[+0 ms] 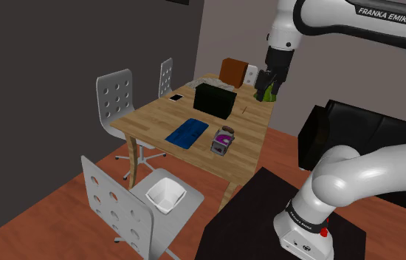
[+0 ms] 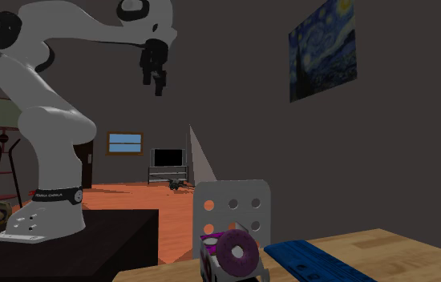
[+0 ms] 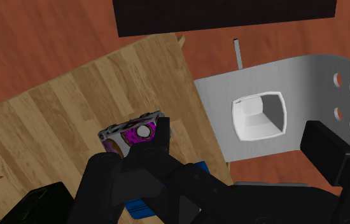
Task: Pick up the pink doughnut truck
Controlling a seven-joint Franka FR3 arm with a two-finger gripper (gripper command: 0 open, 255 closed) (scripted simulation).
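Up high the hand [image 2: 155, 80] hangs empty; the wrist view shows its fingers [image 3: 326, 149] apart. Below, the doughnut truck [image 3: 135, 132] sits on the tabletop [image 3: 46, 121]

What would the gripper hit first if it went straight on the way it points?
Probably the wooden tabletop, not the doughnut truck, which lies off by one finger. The gripper is high, so depth is uncertain.
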